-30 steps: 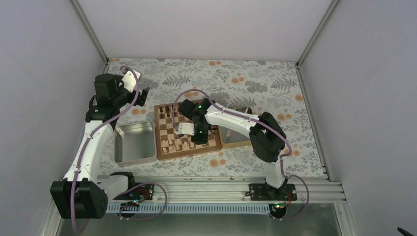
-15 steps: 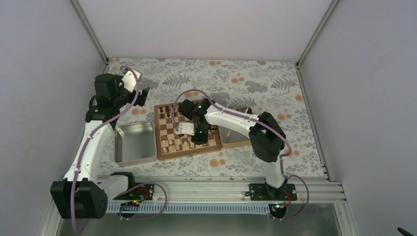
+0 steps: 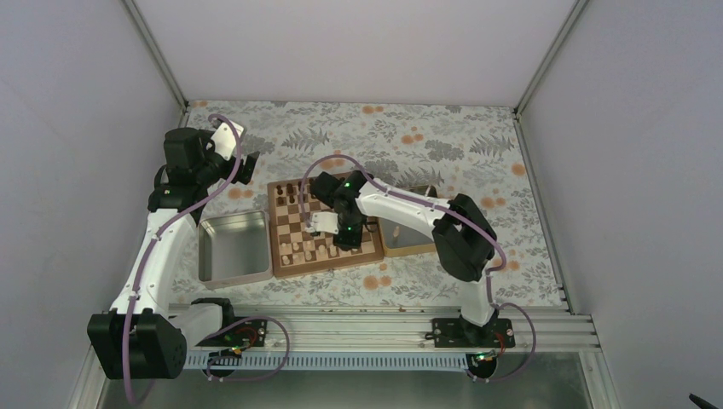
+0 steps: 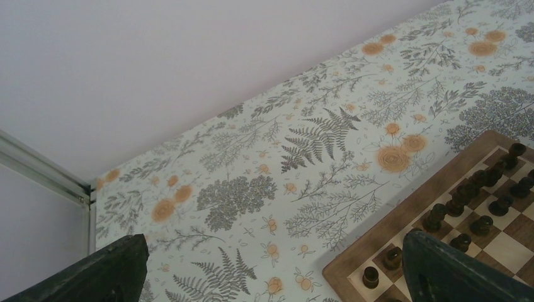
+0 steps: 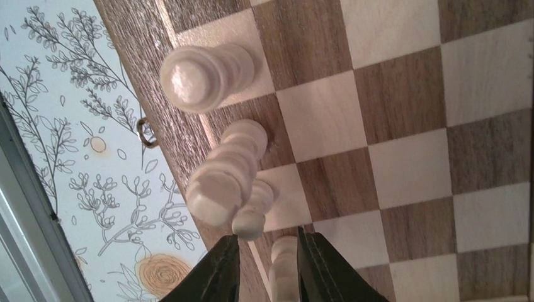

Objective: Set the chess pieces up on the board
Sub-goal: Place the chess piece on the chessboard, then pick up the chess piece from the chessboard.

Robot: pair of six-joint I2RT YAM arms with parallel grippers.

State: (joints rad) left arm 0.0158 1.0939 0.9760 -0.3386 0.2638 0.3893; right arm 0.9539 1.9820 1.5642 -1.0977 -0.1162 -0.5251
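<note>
Right wrist view: we see three pale chess pieces (image 5: 206,74) standing in the edge row of the board (image 5: 403,94), right beside its brown border.
Piece at the tool: a fourth pale piece (image 5: 283,267) sits between the two dark fingers (image 5: 220,274) of the right gripper (image 5: 267,251), close against one finger and with a thin gap at the other.
Right gripper grip: the fingers stand narrow around that piece, but we cannot tell whether they clamp it or only flank it.
Right arm (image 3: 401,207): from above, we see it stretched across the board with the wrist low over the middle squares.
Pale pieces from above: small light shapes cluster on the near rows, too small for us to tell their types.
Dark pieces (image 4: 478,195): they line the board's far rows, upright.
Left gripper (image 4: 274,238): released, with its fingers spread wide; it hangs above the floral table cover (image 4: 315,138) beyond the board's far-left corner, well apart from the pale pieces.
Metal tray (image 3: 234,251): we see it just beside the board's left edge.
Wooden-rimmed tray (image 3: 407,250): it lies against the board's right side, partly hidden under the right arm.
</note>
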